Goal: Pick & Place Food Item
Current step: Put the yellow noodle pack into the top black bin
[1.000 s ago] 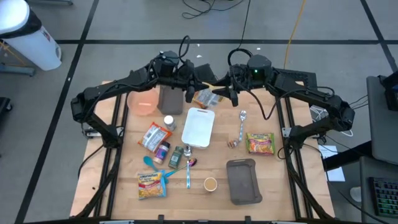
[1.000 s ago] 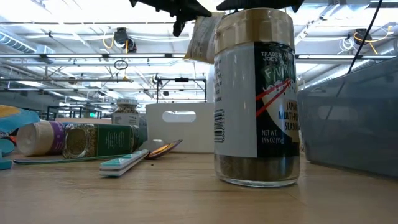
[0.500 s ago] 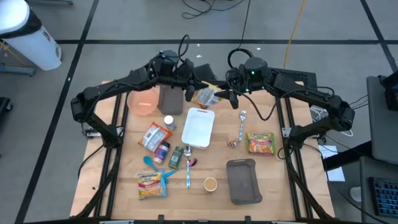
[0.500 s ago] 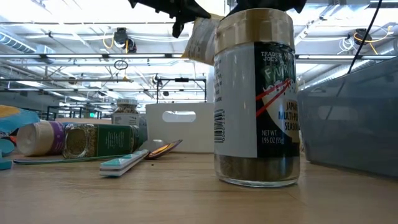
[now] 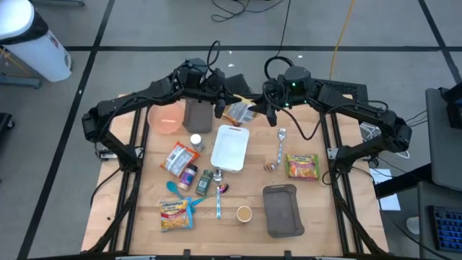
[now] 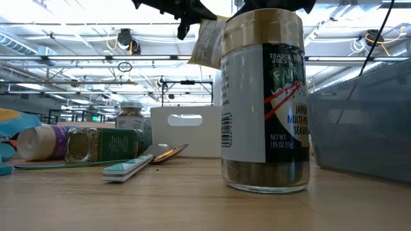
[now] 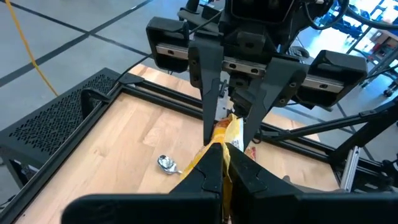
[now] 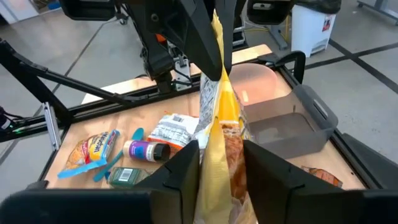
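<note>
A yellow-and-orange food packet (image 5: 239, 113) hangs in the air over the table's far middle, between my two grippers. My left gripper (image 5: 225, 110) is shut on its left end, which also shows in the left wrist view (image 7: 222, 163). My right gripper (image 5: 261, 110) is open and faces the left one. Its two fingers stand on either side of the packet's right end (image 8: 219, 149); I cannot tell whether they touch it. In the low view the packet (image 6: 207, 40) shows high up behind a spice jar (image 6: 263, 96). My left gripper pinches the packet's left end (image 7: 220, 149) between its two fingers, at the packet's edge. The fingers come level from the table's left. The packet is lifted clear of the table and stands on edge, reaching out toward my right gripper.
Below the grippers lie a white bin, a grey bin (image 5: 196, 115) and a pink bowl (image 5: 164, 119). Nearer are snack packets (image 5: 302, 165), spice jars (image 5: 189, 175), a spoon (image 5: 281, 144) and a grey tray (image 5: 280, 209).
My right gripper has sunk a little, and its open fingers still stand around the packet's right end. My left gripper has kept its hold on the packet.
</note>
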`<action>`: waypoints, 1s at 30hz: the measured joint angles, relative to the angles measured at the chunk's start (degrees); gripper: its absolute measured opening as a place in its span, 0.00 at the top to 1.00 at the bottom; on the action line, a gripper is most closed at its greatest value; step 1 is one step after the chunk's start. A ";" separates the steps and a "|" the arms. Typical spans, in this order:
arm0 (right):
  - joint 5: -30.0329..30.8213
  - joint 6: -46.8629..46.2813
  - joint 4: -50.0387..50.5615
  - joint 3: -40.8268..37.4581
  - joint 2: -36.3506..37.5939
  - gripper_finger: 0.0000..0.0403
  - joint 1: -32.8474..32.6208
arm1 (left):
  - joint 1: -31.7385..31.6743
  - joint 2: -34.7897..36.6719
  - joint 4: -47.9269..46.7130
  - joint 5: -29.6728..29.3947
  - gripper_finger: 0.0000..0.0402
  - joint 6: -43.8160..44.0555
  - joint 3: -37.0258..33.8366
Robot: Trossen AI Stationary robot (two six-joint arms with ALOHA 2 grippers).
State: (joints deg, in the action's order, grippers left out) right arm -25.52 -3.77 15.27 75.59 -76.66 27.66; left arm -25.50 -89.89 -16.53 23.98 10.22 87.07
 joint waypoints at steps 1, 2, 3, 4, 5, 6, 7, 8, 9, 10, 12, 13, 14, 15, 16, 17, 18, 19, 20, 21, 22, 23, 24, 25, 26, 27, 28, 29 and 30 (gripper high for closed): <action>0.01 0.01 0.03 0.00 0.09 0.76 0.00 | -0.02 0.00 0.00 -0.01 1.00 -0.01 0.00; 0.02 0.11 0.06 0.00 0.13 0.78 0.02 | 0.00 0.00 0.00 0.01 1.00 -0.08 0.00; 0.00 0.21 0.06 0.00 0.19 0.80 0.02 | 0.00 0.00 0.00 0.01 1.00 -0.24 0.00; 0.00 0.30 0.06 0.00 0.22 0.81 0.02 | 0.00 0.00 -0.08 0.03 0.99 -0.50 0.00; -0.02 0.34 0.13 0.00 0.22 0.83 0.02 | 0.00 0.00 -0.24 0.03 0.99 -0.64 0.00; -0.01 0.36 0.30 0.00 0.22 0.84 0.02 | 0.00 0.00 -0.54 0.04 0.99 -0.70 0.00; -0.01 0.37 0.47 0.00 0.22 0.86 0.02 | 0.00 0.00 -0.84 0.05 1.00 -0.70 0.00; -0.01 0.39 0.60 0.00 0.22 0.88 0.02 | -0.04 0.00 -1.07 0.09 1.00 -0.72 0.00; -0.02 0.39 0.63 0.00 0.22 0.89 0.02 | -0.14 0.00 -1.26 0.19 1.00 -0.73 0.00; 0.00 0.39 0.57 0.00 0.22 0.91 0.02 | -0.24 0.00 -1.45 0.25 0.99 -0.76 0.00; 0.02 0.39 0.48 0.00 0.22 0.93 0.02 | -0.37 0.00 -1.66 0.25 0.99 -0.87 0.00; 0.00 0.39 0.48 0.00 0.22 0.94 0.02 | -0.42 0.00 -1.68 0.24 0.99 -1.00 0.00; 0.00 0.40 0.49 0.00 0.22 0.95 0.02 | -0.42 0.00 -1.68 0.21 0.99 -1.09 0.00; -0.03 0.41 0.48 0.00 0.22 0.96 0.02 | -0.42 0.00 -1.68 0.23 0.99 -1.17 0.00; -0.05 0.46 0.48 0.00 0.22 0.97 0.02 | -0.42 0.00 -1.73 0.20 0.99 -1.20 0.00; -0.09 0.64 0.48 0.00 0.22 0.98 0.02 | -0.42 0.00 -1.78 0.20 0.99 -1.20 0.00; -0.11 0.83 0.48 0.00 0.22 0.99 0.02 | -0.42 0.00 -1.79 0.20 0.99 -1.24 0.00; -0.11 0.92 0.48 0.00 0.22 0.99 0.02 | -0.42 0.00 -1.79 0.20 0.99 -1.27 0.00; -0.11 1.02 0.46 0.00 0.22 0.99 0.02 | -0.42 0.00 -1.77 0.20 0.99 -1.27 0.00; -0.13 1.04 0.46 0.00 0.22 1.00 0.02 | -0.42 0.00 -1.75 0.20 0.99 -1.27 0.00; -0.13 1.04 0.46 0.00 0.22 1.00 0.02 | -0.42 0.00 -1.75 0.19 0.99 -1.27 0.00; -0.13 1.03 0.46 0.00 0.22 0.99 0.02 | -0.42 0.00 -1.75 0.18 0.99 -1.27 0.00; -0.13 1.03 0.43 0.00 0.22 0.99 0.02 | -0.42 0.00 -1.75 0.18 0.99 -1.28 0.00; -0.15 1.03 0.40 0.00 0.22 0.98 0.02 | -0.42 0.00 -1.75 0.18 0.99 -1.29 0.00; -0.21 1.04 0.28 0.00 0.24 0.97 0.02 | -0.42 0.00 -1.75 0.18 0.99 -1.29 0.00; -0.20 1.04 0.12 0.00 0.24 0.97 0.02 | -0.42 0.00 -1.75 0.16 0.99 -1.29 0.00; -0.22 1.03 -0.02 0.00 0.24 0.96 0.02 | -0.44 0.00 -1.73 0.13 0.99 -1.29 0.00; -0.22 1.04 -0.16 0.00 0.24 0.96 0.02 | -0.46 0.00 -1.70 0.05 0.99 -1.27 0.00; -0.21 1.04 -0.26 0.00 0.24 0.96 0.02 | -0.47 0.00 -1.70 -0.01 0.99 -1.29 0.01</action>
State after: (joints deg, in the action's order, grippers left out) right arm -25.73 -2.72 15.00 75.59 -76.42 27.68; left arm -25.97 -89.89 -18.24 23.97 8.93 87.08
